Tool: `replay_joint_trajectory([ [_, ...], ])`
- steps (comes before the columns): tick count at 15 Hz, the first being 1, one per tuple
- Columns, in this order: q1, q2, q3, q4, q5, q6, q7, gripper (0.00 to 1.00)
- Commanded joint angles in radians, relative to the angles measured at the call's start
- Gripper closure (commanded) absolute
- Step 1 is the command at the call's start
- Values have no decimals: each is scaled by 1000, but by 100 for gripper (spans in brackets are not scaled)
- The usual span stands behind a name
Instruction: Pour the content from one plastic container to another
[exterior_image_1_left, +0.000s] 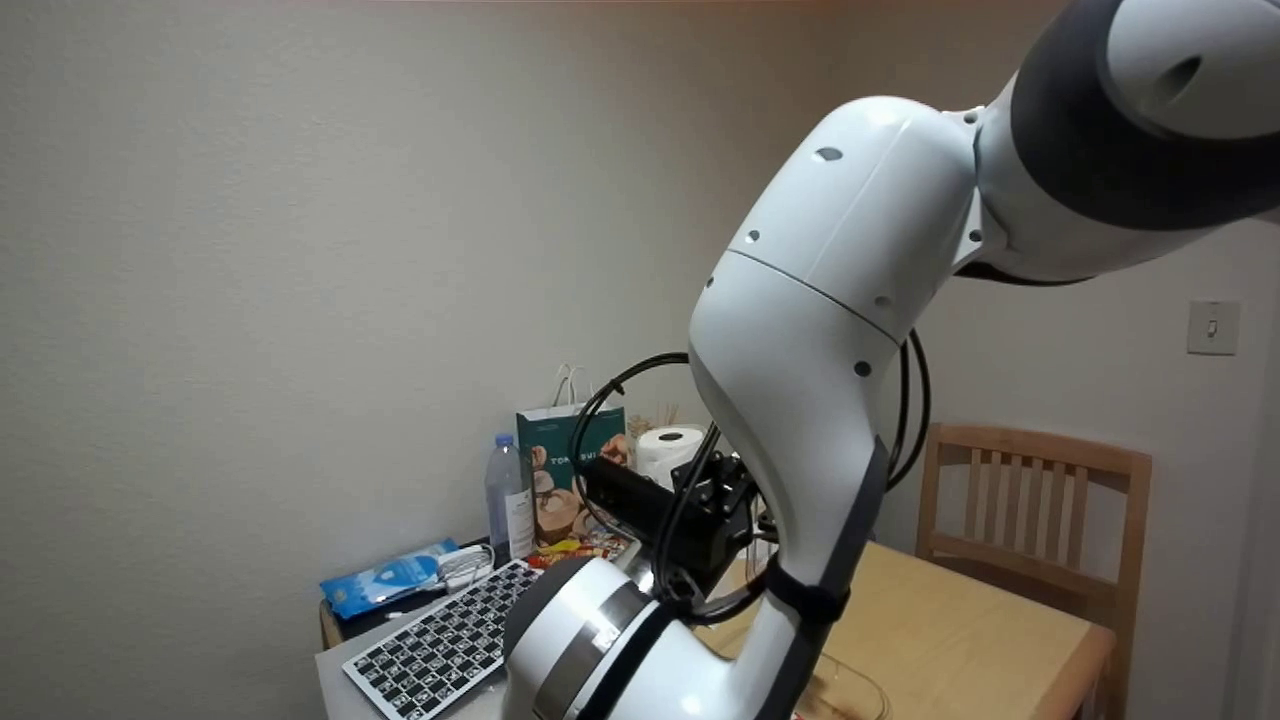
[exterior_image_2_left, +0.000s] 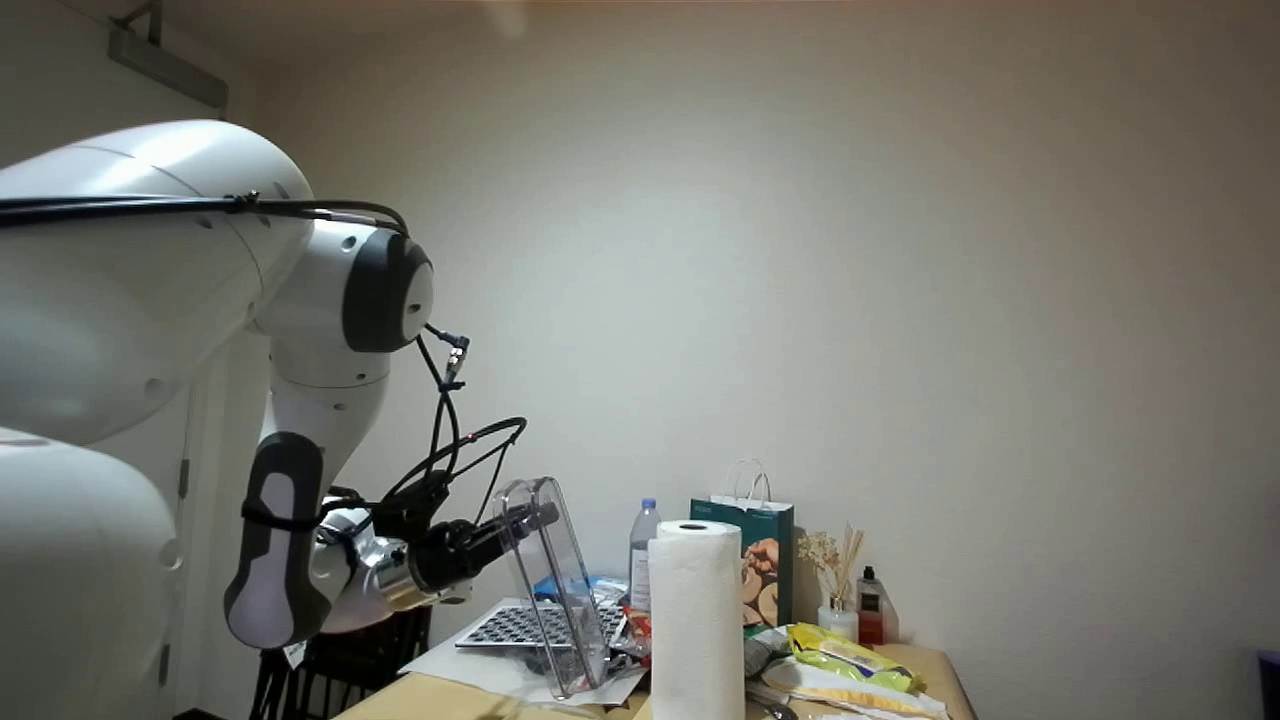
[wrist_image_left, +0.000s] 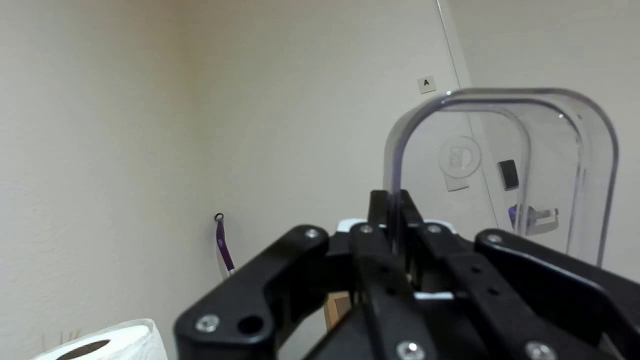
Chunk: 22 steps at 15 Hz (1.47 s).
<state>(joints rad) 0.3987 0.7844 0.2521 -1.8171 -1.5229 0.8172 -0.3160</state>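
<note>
A clear plastic container (exterior_image_2_left: 572, 590) hangs steeply tilted in my black gripper (exterior_image_2_left: 530, 522), its lower end close to the table. In the wrist view the gripper (wrist_image_left: 394, 202) is shut on one side wall of the container (wrist_image_left: 525, 95), whose rounded end rises to the right of the fingers. I cannot tell whether anything is inside it. In an exterior view the arm hides most of the gripper and container. A faint clear outline (exterior_image_1_left: 845, 685) lies on the wooden table there; I cannot tell whether it is the second container.
A paper towel roll (exterior_image_2_left: 695, 620) stands just beside the held container. Behind are a marker board (exterior_image_1_left: 450, 640), a water bottle (exterior_image_1_left: 510, 500), a green paper bag (exterior_image_2_left: 775, 560), a yellow packet (exterior_image_2_left: 845, 655) and a reed diffuser (exterior_image_2_left: 838, 615). A wooden chair (exterior_image_1_left: 1035, 520) stands at the table (exterior_image_1_left: 960, 610).
</note>
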Motion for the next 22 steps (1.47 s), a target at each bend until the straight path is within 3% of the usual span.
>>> replay_joint_trajectory([
  [1,8,-32,27,-53,-3,-8,-32,94],
  [12,56,-20,7,-119,-87,-117,32,94],
  [22,50,3,27,-88,-73,-99,19,94],
])
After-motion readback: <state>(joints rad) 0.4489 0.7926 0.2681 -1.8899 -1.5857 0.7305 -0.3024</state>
